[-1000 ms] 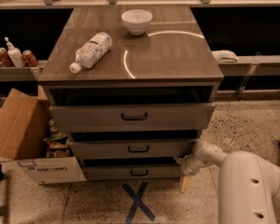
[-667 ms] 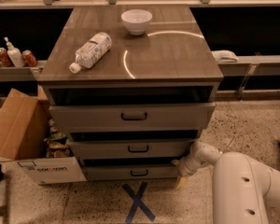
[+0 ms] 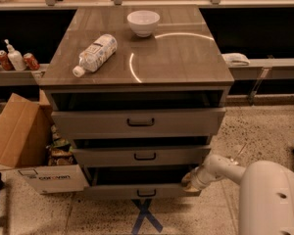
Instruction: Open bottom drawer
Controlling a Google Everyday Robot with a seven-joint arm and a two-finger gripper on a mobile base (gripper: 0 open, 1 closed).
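The bottom drawer (image 3: 112, 191) is the lowest and slimmest of three grey-brown fronts, with a small dark bar handle (image 3: 146, 193). It stands pulled out, with a dark gap above its front. My gripper (image 3: 191, 180) is at the right end of that front, touching its top edge. The white arm (image 3: 264, 190) reaches in from the lower right.
The middle drawer (image 3: 142, 155) and top drawer (image 3: 137, 122) also stand partly out. A white bowl (image 3: 143, 22) and a lying plastic bottle (image 3: 94, 54) rest on the cabinet top. An open cardboard box (image 3: 34, 151) sits on the floor at the left. Blue tape cross (image 3: 146, 219) marks the floor.
The bottom drawer front has slid further out toward the camera, and my gripper has moved down and out with it.
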